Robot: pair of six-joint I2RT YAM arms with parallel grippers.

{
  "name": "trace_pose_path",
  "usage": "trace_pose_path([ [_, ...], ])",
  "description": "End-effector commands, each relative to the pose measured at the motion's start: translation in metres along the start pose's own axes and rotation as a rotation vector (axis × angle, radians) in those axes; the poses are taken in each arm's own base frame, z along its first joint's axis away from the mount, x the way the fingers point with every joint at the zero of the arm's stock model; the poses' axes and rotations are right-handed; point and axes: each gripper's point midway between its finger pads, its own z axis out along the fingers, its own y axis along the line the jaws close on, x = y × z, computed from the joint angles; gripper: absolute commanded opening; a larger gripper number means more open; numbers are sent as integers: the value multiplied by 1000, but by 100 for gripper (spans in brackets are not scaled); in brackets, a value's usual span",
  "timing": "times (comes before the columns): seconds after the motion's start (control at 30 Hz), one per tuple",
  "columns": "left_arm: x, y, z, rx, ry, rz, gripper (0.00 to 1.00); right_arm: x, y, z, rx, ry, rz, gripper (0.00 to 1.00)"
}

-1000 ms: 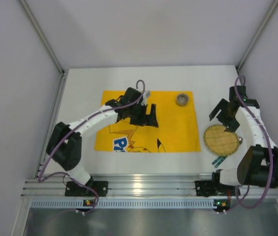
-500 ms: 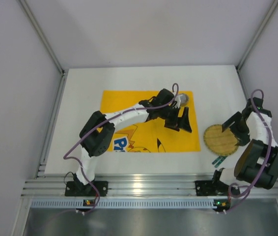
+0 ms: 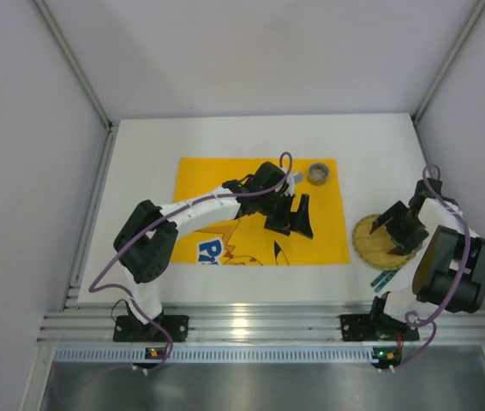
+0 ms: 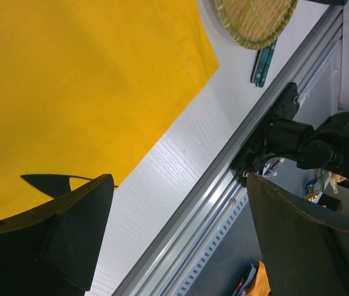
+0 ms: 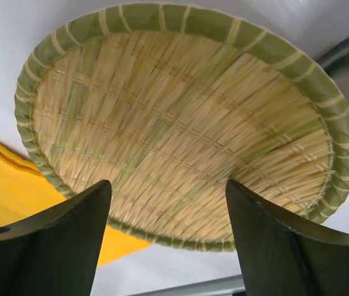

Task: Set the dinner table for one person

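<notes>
Left hand (image 3: 290,223), overhead view: fingers spread wide, nothing between them, poised over the right half of the yellow placemat (image 3: 324,227) at centre frame. Its wrist view (image 4: 180,246) shows the two dark fingers (image 4: 69,228) at the lower corners. The placemat's (image 4: 88,80) edge, bare white desk (image 4: 180,160) and the aluminium rail lie in the gap between them. They are clear of the cloth.

Right hand (image 3: 398,231), at the right of the overhead frame: fingers likewise apart and clamped on nothing, set above the round woven bamboo tray (image 3: 369,246). In its wrist view (image 5: 168,246) the tray (image 5: 187,123) fills most of the frame beyond the fingertips (image 5: 57,234). Whether they touch the weave cannot be told.

The desk (image 3: 148,171) is the white rectangular top occupying the middle of the overhead frame. It lies flat, and its long axis appears to run left to right, parallel with the aluminium rail (image 3: 251,325) along the lower edge. The placemat lies on it with the same orientation.

The tray lies just beside the placemat's right edge. A small round cup (image 3: 318,173) stands near the placemat's upper right corner. A slim teal utensil (image 3: 381,280) lies on the desk at the tray's lower rim, also seen at the top of the left wrist view (image 4: 262,61).
</notes>
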Motion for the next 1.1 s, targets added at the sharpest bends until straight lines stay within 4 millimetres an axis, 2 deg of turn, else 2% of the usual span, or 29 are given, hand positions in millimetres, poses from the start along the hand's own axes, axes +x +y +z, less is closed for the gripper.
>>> trace_pose_path([
  [0.0, -8, -5, -22, -17, -55, 27, 94, -14, 15, 27, -22, -24, -14, 75],
  [0.1, -8, 0, -28, -56, -61, 33, 94, -20, 34, 37, -35, -21, -34, 74],
  [0.13, -9, 0, -31, -64, -65, 34, 94, -30, 46, 36, -52, -37, -41, 73],
  [0.2, -8, 3, -36, -94, -68, 39, 94, -33, 62, 44, -57, -22, -54, 72],
  [0.23, -8, 4, -38, -104, -73, 37, 94, -49, 79, 39, -84, -53, -64, 72],
  [0.3, -6, 7, -43, -126, -76, 35, 94, -57, 97, 46, -95, -46, -73, 72],
  [0.33, -5, 10, -45, -137, -77, 31, 94, -75, 119, 39, -136, -83, -84, 72],
  [0.4, -4, 11, -48, -147, -81, 31, 94, -82, 140, 44, -172, -62, -95, 72],
  [0.43, -1, 13, -48, -153, -78, 28, 94, -97, 160, 34, -218, -90, -102, 72],
  [0.5, -1, 14, -49, -158, -81, 27, 94, -104, 172, 28, -241, -86, -92, 72],
  [0.53, -1, 15, -50, -161, -80, 24, 94, -114, 181, 17, -264, -115, -91, 72],
  [0.6, -2, 15, -49, -162, -82, 25, 94, -121, 188, -5, -291, -150, -97, 72],
  [0.67, -2, 14, -48, -158, -83, 25, 94, -122, 189, -20, -306, -174, -104, 73],
  [0.7, -3, 14, -48, -155, -84, 26, 94, -126, 186, -39, -323, -209, -106, 73],
  [0.77, -4, 12, -47, -147, -83, 29, 94, -125, 174, -49, -323, -228, -96, 74],
  [0.8, -5, 12, -47, -145, -86, 32, 94, -133, 162, -64, -334, -263, -77, 75],
  [0.83, -4, 11, -47, -141, -81, 33, 94, -130, 150, -62, -328, -255, -63, 75],
  [0.87, -5, 10, -47, -137, -82, 39, 94, -132, 146, -72, -360, -267, -59, 75],
  [0.9, -5, 9, -47, -132, -80, 42, 94, -135, 128, -68, -348, -261, -31, 76],
  [0.97, -4, 9, -46, -129, -75, 53, 94, -136, 116, -69, -356, -259, -12, 76],
  [1.0, -4, 10, -46, -130, -72, 51, 94, -133, 101, -61, -341, -241, 19, 75],
  [1.07, -4, 10, -47, -141, -74, 57, 94, -128, 96, -56, -368, -215, 41, 76],
])
